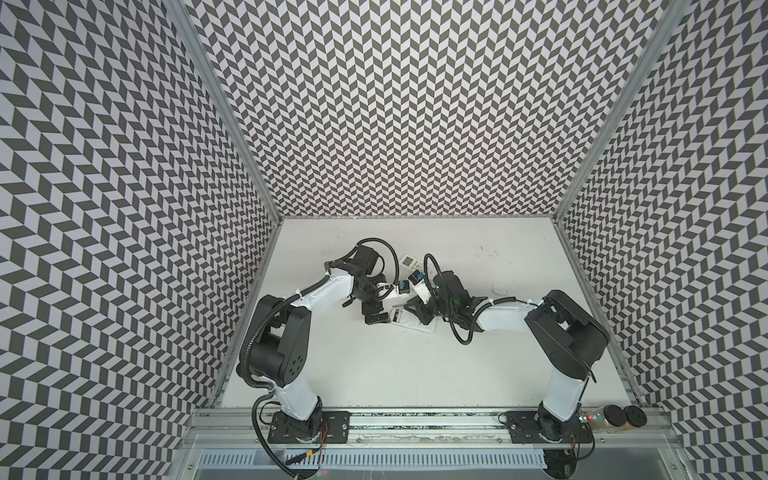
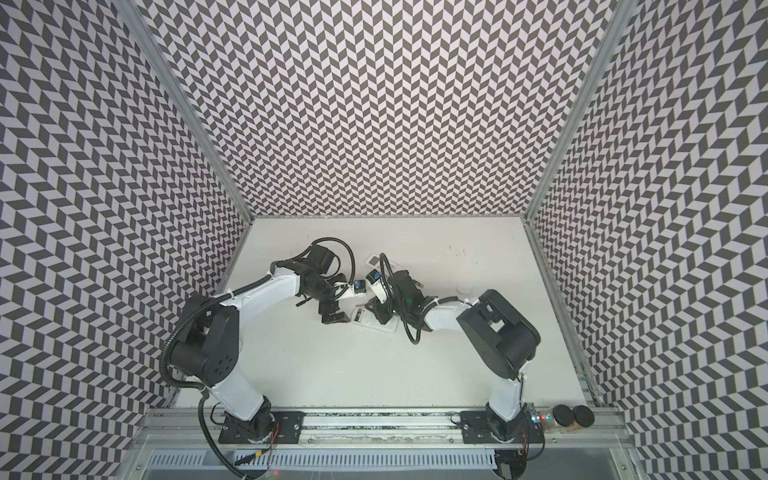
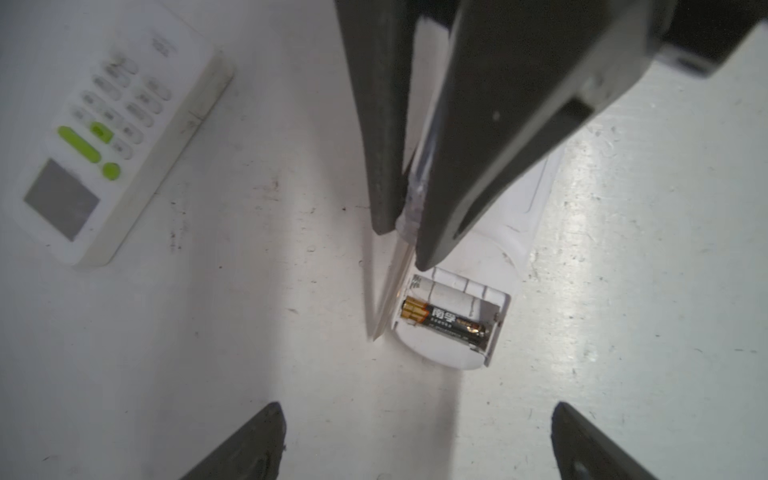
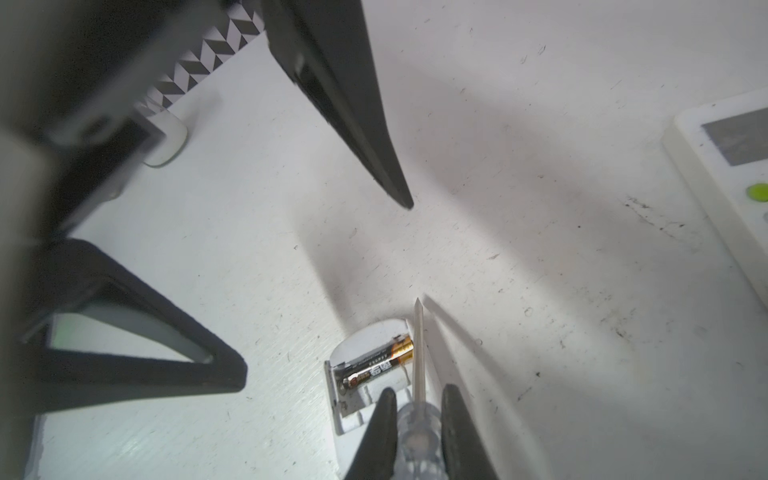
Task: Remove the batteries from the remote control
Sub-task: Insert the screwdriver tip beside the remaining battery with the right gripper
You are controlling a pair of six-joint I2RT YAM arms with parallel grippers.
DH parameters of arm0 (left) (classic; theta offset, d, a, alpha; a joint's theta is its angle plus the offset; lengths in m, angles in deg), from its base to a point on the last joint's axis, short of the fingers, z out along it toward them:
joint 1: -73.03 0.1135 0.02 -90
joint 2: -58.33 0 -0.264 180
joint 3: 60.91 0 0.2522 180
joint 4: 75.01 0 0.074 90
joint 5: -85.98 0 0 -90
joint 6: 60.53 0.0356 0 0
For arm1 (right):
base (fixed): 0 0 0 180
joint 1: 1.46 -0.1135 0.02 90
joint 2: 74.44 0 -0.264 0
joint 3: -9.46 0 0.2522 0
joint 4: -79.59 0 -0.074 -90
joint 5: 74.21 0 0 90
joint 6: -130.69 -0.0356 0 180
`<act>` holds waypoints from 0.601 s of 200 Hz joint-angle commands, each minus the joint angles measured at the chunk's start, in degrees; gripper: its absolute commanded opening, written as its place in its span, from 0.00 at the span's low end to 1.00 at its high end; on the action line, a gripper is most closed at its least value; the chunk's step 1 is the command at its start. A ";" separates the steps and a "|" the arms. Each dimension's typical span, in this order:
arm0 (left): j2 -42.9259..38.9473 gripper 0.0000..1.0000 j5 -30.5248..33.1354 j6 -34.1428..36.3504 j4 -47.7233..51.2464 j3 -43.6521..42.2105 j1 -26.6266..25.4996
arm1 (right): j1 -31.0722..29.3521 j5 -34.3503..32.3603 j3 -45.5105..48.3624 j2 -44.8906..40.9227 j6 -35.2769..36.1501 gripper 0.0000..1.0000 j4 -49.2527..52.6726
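Note:
The white remote control (image 3: 490,253) lies back up on the table, its compartment uncovered. One black battery (image 3: 442,322) with a gold end sits in it; the slot beside it is bare. The same battery (image 4: 376,365) shows in the right wrist view. My right gripper (image 4: 417,395) is shut on a clear-handled screwdriver (image 4: 417,353). Its metal shaft runs past the battery's gold end, along the compartment's edge. My left gripper (image 3: 417,407) stands open just off the remote's end, with only bare table between its fingers. In a top view both grippers meet over the remote control (image 1: 415,328).
A second white remote (image 3: 116,137) with green buttons lies face up just behind the arms, second remote (image 1: 409,262). A small flat white cover (image 1: 500,288) rests to the right. Two black-lidded jars (image 1: 615,417) stand on the front rail at right.

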 commanded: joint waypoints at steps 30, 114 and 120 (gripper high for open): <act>3.87 1.00 -7.47 9.73 0.30 2.06 0.68 | 3.29 5.21 5.16 -12.13 -3.93 0.00 1.82; 11.56 1.00 -9.49 10.34 -0.54 4.56 0.76 | 2.77 4.48 19.84 -24.72 12.03 0.00 -5.18; 11.60 0.99 -9.45 10.41 -0.73 4.30 0.74 | 2.76 3.91 20.25 -25.17 12.58 0.00 -5.93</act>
